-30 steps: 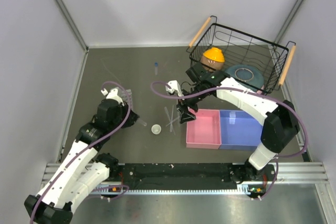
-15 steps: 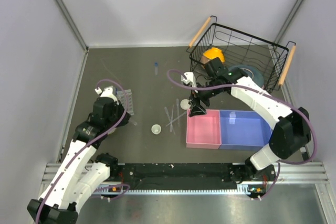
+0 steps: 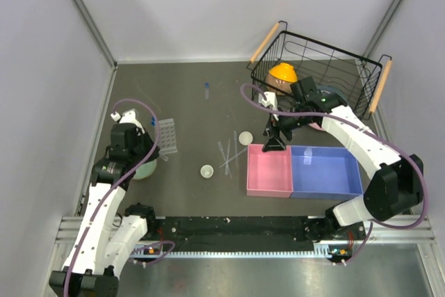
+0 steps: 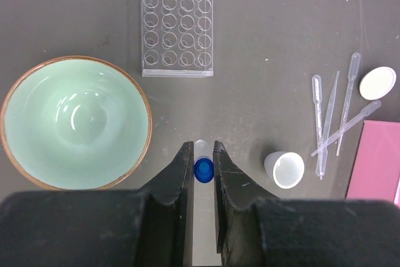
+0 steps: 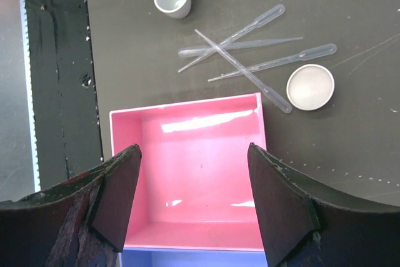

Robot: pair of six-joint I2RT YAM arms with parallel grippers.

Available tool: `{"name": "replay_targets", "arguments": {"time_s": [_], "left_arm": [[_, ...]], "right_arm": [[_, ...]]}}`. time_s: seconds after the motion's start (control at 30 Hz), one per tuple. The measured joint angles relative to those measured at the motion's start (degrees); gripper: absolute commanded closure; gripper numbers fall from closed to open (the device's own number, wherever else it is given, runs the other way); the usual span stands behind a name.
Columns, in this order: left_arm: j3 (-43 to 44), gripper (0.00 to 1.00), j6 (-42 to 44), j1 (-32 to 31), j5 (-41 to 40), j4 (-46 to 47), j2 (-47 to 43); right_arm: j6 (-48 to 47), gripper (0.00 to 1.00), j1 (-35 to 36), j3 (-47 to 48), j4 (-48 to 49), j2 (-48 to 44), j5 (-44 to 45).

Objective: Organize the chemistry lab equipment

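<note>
My left gripper (image 4: 201, 154) is shut on a small clear tube with a blue cap (image 4: 204, 168), held above the table between the pale green bowl and a small white cup-shaped dish (image 4: 284, 169). In the top view this gripper (image 3: 141, 152) is beside the clear tube rack (image 3: 167, 135), which also shows in the left wrist view (image 4: 177, 23). Several thin clear pipettes (image 3: 227, 154) lie crossed, next to a flat round white dish (image 3: 245, 138). My right gripper (image 5: 194, 204) is open and empty above the pink bin (image 5: 200, 173). Another blue-capped tube (image 3: 206, 88) lies farther back.
A pale green bowl (image 4: 75, 123) sits left of my left gripper. A blue bin (image 3: 325, 172) adjoins the pink bin (image 3: 270, 170). A black wire basket (image 3: 361, 78) at the back right holds an orange bowl (image 3: 282, 74) and a teal plate (image 3: 323, 95).
My right gripper moved right from the pipettes to over the pink bin, and the flat white dish now shows. My left arm drew back left, uncovering the green bowl.
</note>
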Motion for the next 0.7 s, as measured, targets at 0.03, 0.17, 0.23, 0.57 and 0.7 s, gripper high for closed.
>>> {"name": "replay_targets", "arguments": {"time_s": [0.03, 0.17, 0.23, 0.57, 0.7], "left_arm": [[0.09, 0.95, 0.33, 0.48, 0.26, 0.0, 0.55], [0.2, 0.95, 1.09, 1.38, 1.31, 0.02, 2.38], [0.2, 0.95, 1.2, 1.62, 1.46, 0.09, 2.95], [0.22, 0.95, 1.42, 3.32, 2.58, 2.43, 7.15], [0.22, 0.95, 1.42, 3.76, 2.78, 4.15, 9.31]], "right_arm": [[-0.15, 0.3, -0.02, -0.39, 0.0, -0.2, -0.13], [-0.48, 0.3, -0.07, -1.38, -0.04, -0.74, -0.46], [-0.7, 0.3, -0.07, -1.4, -0.04, -0.9, -0.5], [-1.03, 0.3, -0.28, -2.25, 0.2, -1.75, -0.85], [-1.22, 0.3, -0.28, -2.62, 0.28, -1.95, -0.92]]}}
